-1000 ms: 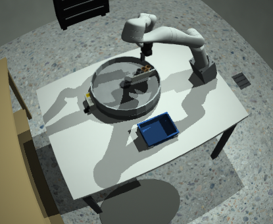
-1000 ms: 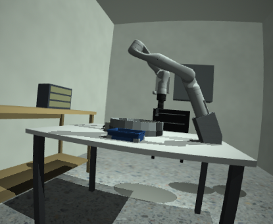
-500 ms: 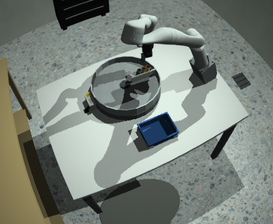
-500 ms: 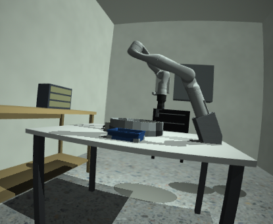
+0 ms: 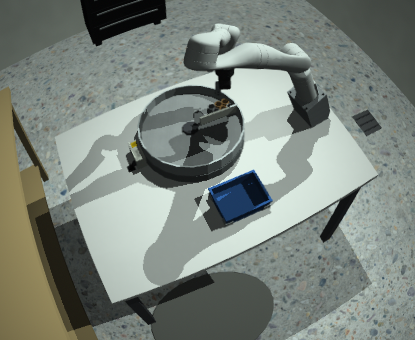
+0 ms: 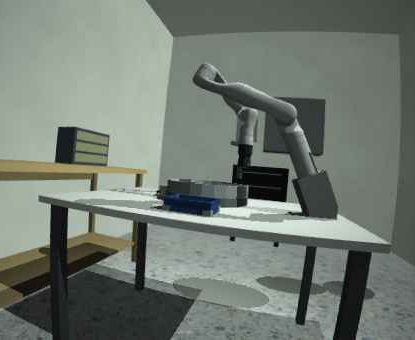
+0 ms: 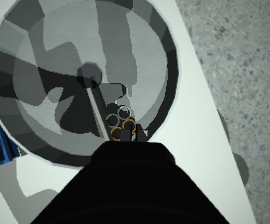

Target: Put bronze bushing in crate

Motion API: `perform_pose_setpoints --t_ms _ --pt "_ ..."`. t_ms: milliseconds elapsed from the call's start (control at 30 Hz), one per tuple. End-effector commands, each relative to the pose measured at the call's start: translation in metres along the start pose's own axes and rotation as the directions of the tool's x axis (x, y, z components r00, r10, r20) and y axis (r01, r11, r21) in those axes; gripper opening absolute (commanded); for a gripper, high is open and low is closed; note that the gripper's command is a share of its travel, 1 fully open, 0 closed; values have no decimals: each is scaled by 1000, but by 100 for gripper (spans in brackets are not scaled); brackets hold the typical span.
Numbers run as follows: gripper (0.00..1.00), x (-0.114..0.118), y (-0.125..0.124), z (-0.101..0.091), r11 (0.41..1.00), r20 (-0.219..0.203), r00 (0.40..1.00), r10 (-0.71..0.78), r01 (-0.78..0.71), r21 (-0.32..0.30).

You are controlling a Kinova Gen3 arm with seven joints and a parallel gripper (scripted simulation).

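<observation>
On the white table [image 5: 131, 235] my fingers [image 5: 224, 84] hang above the turning table [image 5: 153, 165], nearly closed and grasping nothing. Bronze bushing [image 7: 117, 133] lies beside grey ones; the rotation could make me catch a wrong one.

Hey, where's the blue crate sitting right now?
In the top view the blue crate sits on the white table, just in front of the turning table, on the side away from the gripper.

White table [image 5: 131, 220]: turning table [image 5: 153, 165], crate [image 5: 261, 192].
</observation>
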State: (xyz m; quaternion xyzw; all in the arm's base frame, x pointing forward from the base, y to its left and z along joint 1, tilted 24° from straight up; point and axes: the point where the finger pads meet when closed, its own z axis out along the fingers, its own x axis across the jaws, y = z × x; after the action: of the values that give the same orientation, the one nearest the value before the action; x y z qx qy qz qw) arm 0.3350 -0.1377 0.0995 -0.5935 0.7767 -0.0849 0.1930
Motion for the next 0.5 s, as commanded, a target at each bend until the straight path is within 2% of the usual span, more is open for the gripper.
perform_pose_setpoints --t_ms 0,33,67,467 --pt "27 0 0 0 1000 0 1000 -1 1 1" --pt "27 0 0 0 1000 0 1000 -1 1 1" --pt "42 0 0 0 1000 0 1000 0 0 1" --pt "42 0 0 0 1000 0 1000 0 0 1"
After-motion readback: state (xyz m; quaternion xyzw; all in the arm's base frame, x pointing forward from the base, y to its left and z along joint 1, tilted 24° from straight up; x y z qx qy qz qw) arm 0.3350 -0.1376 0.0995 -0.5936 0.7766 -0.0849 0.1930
